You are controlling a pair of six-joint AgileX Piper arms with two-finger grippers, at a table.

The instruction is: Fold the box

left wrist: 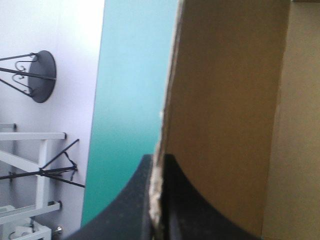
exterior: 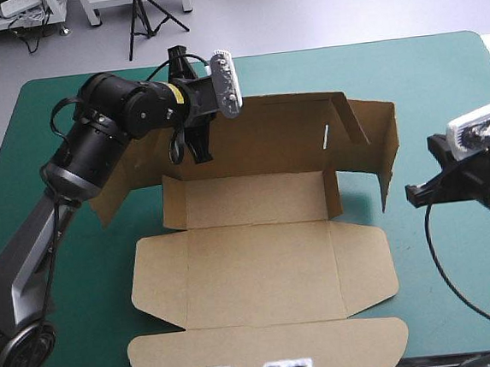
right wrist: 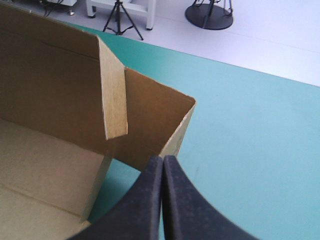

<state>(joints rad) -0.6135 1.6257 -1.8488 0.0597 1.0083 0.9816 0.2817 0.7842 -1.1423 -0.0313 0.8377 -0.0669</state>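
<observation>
1. The brown box [exterior: 260,259] lies in the middle of the table [exterior: 443,89] and fills the centre and lower half of the high view. The teal-green cover shows around it.
2. Most of the board is flat: a rectangular base, side flaps with cut corners, and a long flap with rounded ends along the bottom of the frame. The far wall stands up, and a wing at its right end bends toward the near side.
3. Only the high view shows the whole sheet and both arms. The left gripper [exterior: 201,149] sits in the upper centre-left of the frame, on the raised wall's top edge. The right gripper [exterior: 413,194] is at the right of the frame, just beside the wing.
4. Only the left wrist view shows the grip. The left gripper [left wrist: 157,161] has its black fingers all but closed, with the box [left wrist: 225,100] wall pinched between them. The board's cut edge looks pale and rough.
5. In the right wrist view the right gripper [right wrist: 162,159] has its fingers pressed together in one pointed arch, holding nothing. The box [right wrist: 50,75] wing stands just ahead of them, and I cannot tell whether they touch.
6. The board is matte with crisp creases. The fingers are curved and have a fine grainy surface.
</observation>
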